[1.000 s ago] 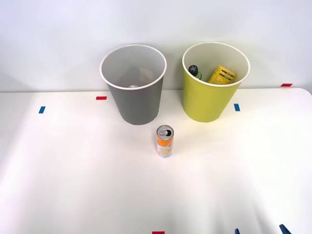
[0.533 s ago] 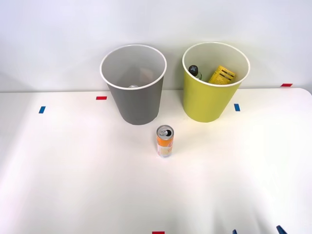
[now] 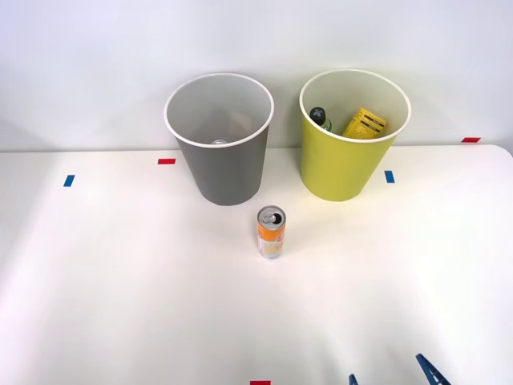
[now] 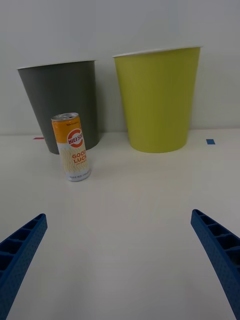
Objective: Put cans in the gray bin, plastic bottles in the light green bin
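Observation:
An orange-to-pale-yellow can (image 3: 271, 232) (image 4: 72, 146) stands upright on the white table, in front of the gap between the bins. The gray bin (image 3: 219, 138) (image 4: 62, 104) holds another can, whose silver top (image 3: 219, 142) shows low inside. The light green bin (image 3: 353, 133) (image 4: 157, 99) holds a clear bottle with a dark cap (image 3: 321, 117) and a yellow ribbed bottle (image 3: 365, 123). My right gripper (image 3: 390, 374) (image 4: 120, 260) is open at the table's near edge, to the right of the can and well short of it, with nothing between its blue fingers (image 4: 222, 250).
The white table (image 3: 120, 281) meets a white wall just behind the bins. Small red tape marks (image 3: 166, 161) and blue tape marks (image 3: 389, 176) lie on it. Bare tabletop stretches between the gripper and the can.
The blue fingertips have moved left and farther onto the table from its near right edge. The can and both bins stay put.

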You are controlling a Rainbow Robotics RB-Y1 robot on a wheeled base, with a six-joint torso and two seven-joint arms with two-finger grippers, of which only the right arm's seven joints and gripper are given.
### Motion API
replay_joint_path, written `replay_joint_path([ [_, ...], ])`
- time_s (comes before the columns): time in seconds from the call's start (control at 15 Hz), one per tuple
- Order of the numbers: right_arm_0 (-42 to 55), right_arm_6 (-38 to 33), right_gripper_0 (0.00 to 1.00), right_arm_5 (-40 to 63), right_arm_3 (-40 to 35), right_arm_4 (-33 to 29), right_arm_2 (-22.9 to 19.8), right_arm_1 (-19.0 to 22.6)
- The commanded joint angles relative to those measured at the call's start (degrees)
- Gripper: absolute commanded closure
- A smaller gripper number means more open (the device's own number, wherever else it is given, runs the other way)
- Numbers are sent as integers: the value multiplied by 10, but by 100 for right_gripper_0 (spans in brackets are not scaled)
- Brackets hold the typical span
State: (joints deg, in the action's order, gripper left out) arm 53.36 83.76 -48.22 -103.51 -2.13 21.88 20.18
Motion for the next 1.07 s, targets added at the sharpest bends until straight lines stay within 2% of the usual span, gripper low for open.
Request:
replay_joint_path([
  [0.07,-54,9,0,33,0,32,31,24],
  [0.2,-101,18,0,57,1,55,50,35],
  [0.47,-178,27,0,106,1,69,62,36],
  [0.67,-228,32,0,132,2,78,79,29],
  [1.07,-298,41,0,199,10,84,84,15],
])
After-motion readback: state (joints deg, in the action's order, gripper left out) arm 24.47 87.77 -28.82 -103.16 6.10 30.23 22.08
